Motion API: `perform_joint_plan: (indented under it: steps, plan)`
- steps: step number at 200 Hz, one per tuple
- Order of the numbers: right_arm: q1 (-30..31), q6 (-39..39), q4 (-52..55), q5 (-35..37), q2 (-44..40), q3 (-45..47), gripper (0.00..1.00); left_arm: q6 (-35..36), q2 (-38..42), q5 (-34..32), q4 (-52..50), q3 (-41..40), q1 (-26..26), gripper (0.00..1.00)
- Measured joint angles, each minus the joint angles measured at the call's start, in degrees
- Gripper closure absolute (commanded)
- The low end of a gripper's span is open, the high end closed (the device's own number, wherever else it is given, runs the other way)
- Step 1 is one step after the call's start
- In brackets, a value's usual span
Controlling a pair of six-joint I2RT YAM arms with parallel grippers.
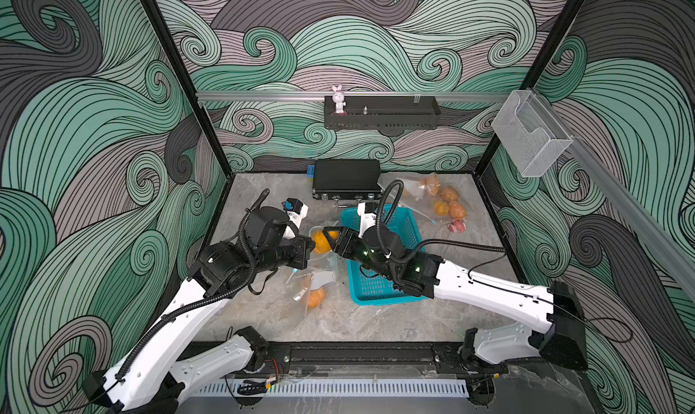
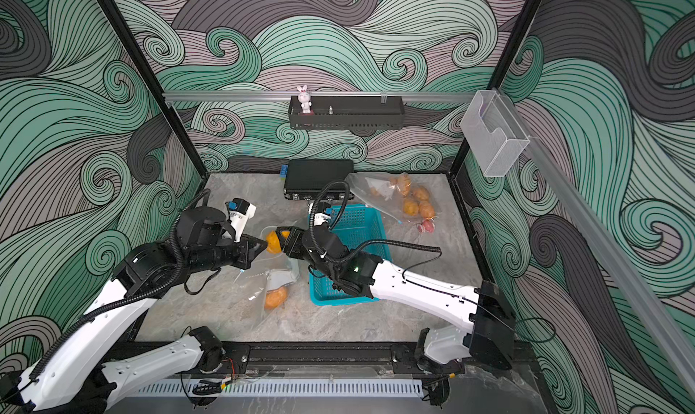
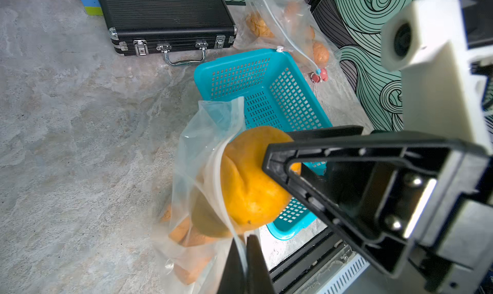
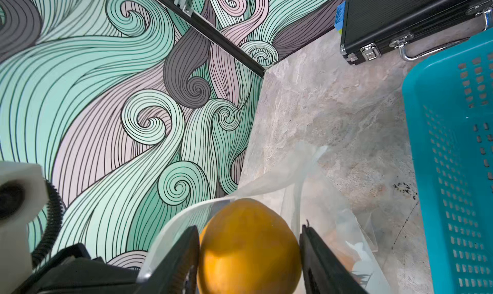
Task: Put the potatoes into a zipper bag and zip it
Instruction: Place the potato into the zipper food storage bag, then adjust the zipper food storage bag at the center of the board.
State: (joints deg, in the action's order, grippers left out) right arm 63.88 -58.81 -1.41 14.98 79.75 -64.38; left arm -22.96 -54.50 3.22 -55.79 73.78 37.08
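Observation:
My left gripper (image 3: 245,242) is shut on the rim of a clear zipper bag (image 3: 202,151) and holds its mouth up above the table. My right gripper (image 4: 249,242) is shut on one orange potato (image 4: 248,252), right at the bag's open mouth. In both top views the two grippers meet at this potato (image 1: 320,243) (image 2: 273,241), just left of the basket. The bag (image 1: 312,280) hangs down to the table, and other potatoes (image 1: 315,297) lie in its bottom.
A teal basket (image 1: 402,224) sits under my right arm. A black case (image 1: 346,179) lies at the back, with a blue block (image 1: 310,170) beside it. At the back right lie a second clear bag of potatoes (image 1: 440,201) and a small red object (image 1: 457,226).

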Motion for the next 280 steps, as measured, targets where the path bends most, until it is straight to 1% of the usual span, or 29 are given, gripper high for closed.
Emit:
perform_joint_plan:
  steps: [14,43,82,108,123,136,146,154,170,193,207,224,237,248,262,280]
  plan:
    - [-0.1,0.4,-0.1,-1.4,0.0,0.3,0.50,0.0,0.0,0.0,0.0,0.0,0.0,1.00]
    - [-0.2,4.1,-0.1,-4.3,0.5,-0.2,0.58,0.4,0.0,0.3,-0.1,0.0,0.0,1.00]
    - [-0.2,9.9,2.0,-9.7,4.6,-4.1,0.59,1.2,0.0,0.8,-0.9,0.3,0.0,1.00]
    - [-0.2,15.0,5.1,-11.7,5.8,-4.7,0.59,2.2,0.0,1.3,-1.3,0.7,0.0,1.00]
    - [-0.2,18.8,7.0,-12.4,5.8,-4.7,0.56,2.9,0.0,1.5,-1.7,1.2,0.0,1.00]
    - [-0.3,22.3,8.5,-12.9,5.7,-4.9,0.48,3.6,0.0,1.8,-2.1,1.5,0.0,1.00]
    - [-0.5,25.6,9.4,-13.6,5.5,-5.0,0.40,4.1,0.0,1.9,-2.6,1.5,0.0,1.00]
    - [-0.8,27.4,10.1,-13.9,5.1,-5.0,0.37,4.5,0.0,2.0,-3.0,1.5,0.0,1.00]
    - [-2.3,30.9,11.0,-15.4,2.9,-4.9,0.34,5.3,0.0,2.2,-3.8,1.5,0.0,1.00]
    - [-6.0,35.2,10.8,-18.1,-2.8,-3.8,0.34,6.6,-0.3,2.8,-4.8,1.5,-0.1,1.00]
    - [-8.7,41.3,10.2,-22.1,-7.4,-2.7,0.30,7.7,-0.4,3.6,-5.5,1.5,-0.1,1.00]
    - [-10.5,53.3,9.7,-27.1,-13.3,-0.6,0.29,9.1,-0.5,6.1,-6.6,1.5,-0.2,1.00]
    - [-10.9,63.2,8.1,-30.1,-18.5,3.5,0.29,10.1,-0.5,8.3,-7.4,1.5,-0.2,1.00]
    - [-11.7,70.2,7.2,-32.8,-21.8,7.0,0.30,11.0,-0.5,9.9,-8.2,1.6,-0.2,1.00]
    - [-14.1,77.5,7.6,-36.2,-23.4,9.2,0.30,12.3,-0.6,11.5,-10.2,2.2,-0.2,1.00]
    - [-17.4,86.3,9.3,-39.4,-21.7,9.0,0.27,13.9,-0.5,13.3,-12.5,3.5,-0.2,1.00]
